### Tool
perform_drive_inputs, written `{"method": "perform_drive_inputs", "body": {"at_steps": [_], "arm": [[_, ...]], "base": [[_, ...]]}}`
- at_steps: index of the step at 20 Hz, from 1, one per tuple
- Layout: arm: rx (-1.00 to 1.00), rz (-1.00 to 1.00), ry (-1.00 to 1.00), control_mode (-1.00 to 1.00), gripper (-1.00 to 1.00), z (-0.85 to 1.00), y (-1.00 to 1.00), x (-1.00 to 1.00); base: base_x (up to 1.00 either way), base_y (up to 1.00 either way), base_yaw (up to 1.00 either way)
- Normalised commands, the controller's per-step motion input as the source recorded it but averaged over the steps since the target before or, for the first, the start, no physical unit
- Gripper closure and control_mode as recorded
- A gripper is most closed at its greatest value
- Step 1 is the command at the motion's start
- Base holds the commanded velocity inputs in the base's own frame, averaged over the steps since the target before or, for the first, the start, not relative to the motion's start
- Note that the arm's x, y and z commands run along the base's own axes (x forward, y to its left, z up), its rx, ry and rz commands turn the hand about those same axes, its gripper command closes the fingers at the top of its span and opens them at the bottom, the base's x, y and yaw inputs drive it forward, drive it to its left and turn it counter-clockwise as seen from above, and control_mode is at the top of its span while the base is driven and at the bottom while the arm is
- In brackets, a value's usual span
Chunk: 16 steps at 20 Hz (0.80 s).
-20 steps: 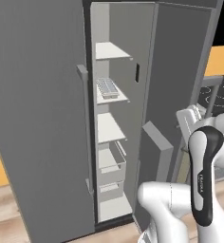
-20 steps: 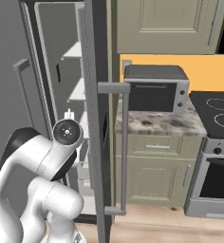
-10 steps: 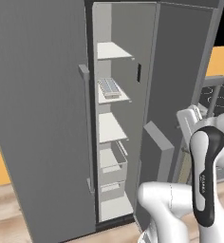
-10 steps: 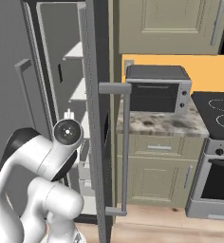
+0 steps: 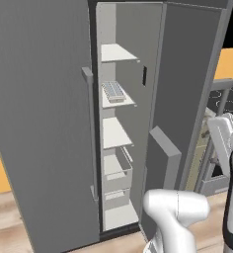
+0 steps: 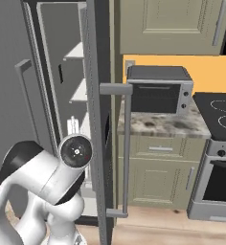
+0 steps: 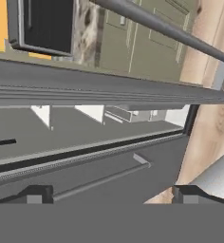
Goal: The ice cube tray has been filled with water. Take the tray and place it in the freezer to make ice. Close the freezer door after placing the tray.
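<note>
One ice cube tray (image 5: 113, 92) now rests on a freezer (image 5: 133, 123) shelf; the hand (image 7: 109, 195), spread and empty, has withdrawn; the freezer door (image 6: 98, 143) awaits closing.

Orange wall (image 6: 206, 72), beige cabinets (image 6: 167, 24), speckled counter (image 6: 158, 125), microwave (image 6: 158, 90), wood floor (image 6: 182, 229).
</note>
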Motion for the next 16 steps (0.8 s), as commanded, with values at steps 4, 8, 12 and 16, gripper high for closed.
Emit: {"method": "perform_drive_inputs", "body": {"at_steps": [4, 8, 12, 16], "arm": [[0.0, -0.06, -0.15, -1.0, -1.0, -0.16, -0.63, -0.05], [0.02, 0.0, -0.11, -1.0, -1.0, -0.41, -0.79, 0.06], [0.03, 0.0, -0.15, -1.0, -1.0, -0.36, -0.71, 0.12], [0.17, 0.0, -0.1, -1.0, -1.0, -0.13, -0.79, 0.21]], "base": [[0.0, 0.0, 0.0], [0.0, 0.0, 0.0], [0.0, 0.0, 0.0], [0.0, 0.0, 0.0]]}}
